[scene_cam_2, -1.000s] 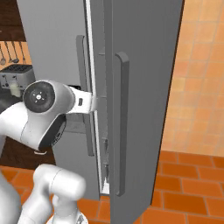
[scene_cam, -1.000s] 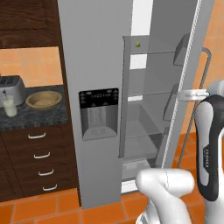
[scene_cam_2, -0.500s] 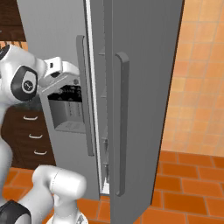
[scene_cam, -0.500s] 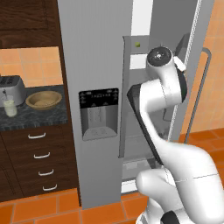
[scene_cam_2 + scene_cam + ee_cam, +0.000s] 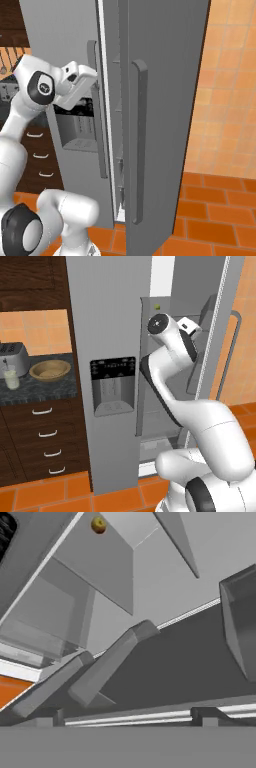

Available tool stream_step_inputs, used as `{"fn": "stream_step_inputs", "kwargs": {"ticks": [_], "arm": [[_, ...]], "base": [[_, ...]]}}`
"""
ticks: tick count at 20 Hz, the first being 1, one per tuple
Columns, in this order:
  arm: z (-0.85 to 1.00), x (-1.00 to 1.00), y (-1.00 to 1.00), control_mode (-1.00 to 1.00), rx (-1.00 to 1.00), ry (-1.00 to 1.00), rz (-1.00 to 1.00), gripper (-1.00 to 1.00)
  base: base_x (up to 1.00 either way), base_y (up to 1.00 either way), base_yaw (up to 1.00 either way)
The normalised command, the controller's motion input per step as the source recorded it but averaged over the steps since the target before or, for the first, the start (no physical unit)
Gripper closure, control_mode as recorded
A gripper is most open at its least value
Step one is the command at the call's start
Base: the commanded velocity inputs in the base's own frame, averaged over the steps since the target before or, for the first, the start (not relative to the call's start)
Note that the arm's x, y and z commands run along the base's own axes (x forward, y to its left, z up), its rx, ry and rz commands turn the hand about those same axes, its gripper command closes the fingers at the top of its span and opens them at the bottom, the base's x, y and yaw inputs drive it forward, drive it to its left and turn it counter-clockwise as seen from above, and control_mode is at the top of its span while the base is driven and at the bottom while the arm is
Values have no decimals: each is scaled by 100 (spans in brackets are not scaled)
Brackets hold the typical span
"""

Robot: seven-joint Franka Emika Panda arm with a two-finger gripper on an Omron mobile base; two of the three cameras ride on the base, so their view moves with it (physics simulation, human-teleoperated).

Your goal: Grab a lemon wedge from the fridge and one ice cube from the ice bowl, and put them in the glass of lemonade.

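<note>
Gripper (image 5: 195, 328) is standing wide and empty as I'm reaching into the open fridge (image 5: 107, 316). I'm seeing the lemon wedge (image 5: 98, 524) on an upper shelf, at eleven o'clock in the hand view, well apart.

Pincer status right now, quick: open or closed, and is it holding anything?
Pincer: open, holding nothing, up at the open fridge; the lemon wedge sits inside, not yet reached.

fridge (image 5: 110, 331) doorway open — door shelves (image 5: 105, 667) crowd gap
</note>
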Motion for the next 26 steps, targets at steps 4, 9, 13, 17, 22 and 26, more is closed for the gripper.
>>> {"fn": "stream_step_inputs", "kwargs": {"ticks": [4, 9, 13, 17, 22, 26], "arm": [[-28, 60, -45, -100, -3, 14, 0, -100], [-62, 20, -22, -100, -6, 4, 0, -100], [-17, 1, -22, -100, -11, 0, 0, -100], [-2, 0, -54, -100, -14, 6, -6, -100], [-7, 0, -58, -100, -11, 12, -8, -100], [-1, -5, -65, -100, -5, 12, -9, -100]], "base": [[0, 0, 0], [0, 0, 0], [0, 0, 0], [0, 0, 0], [0, 0, 0], [0, 0, 0]]}}
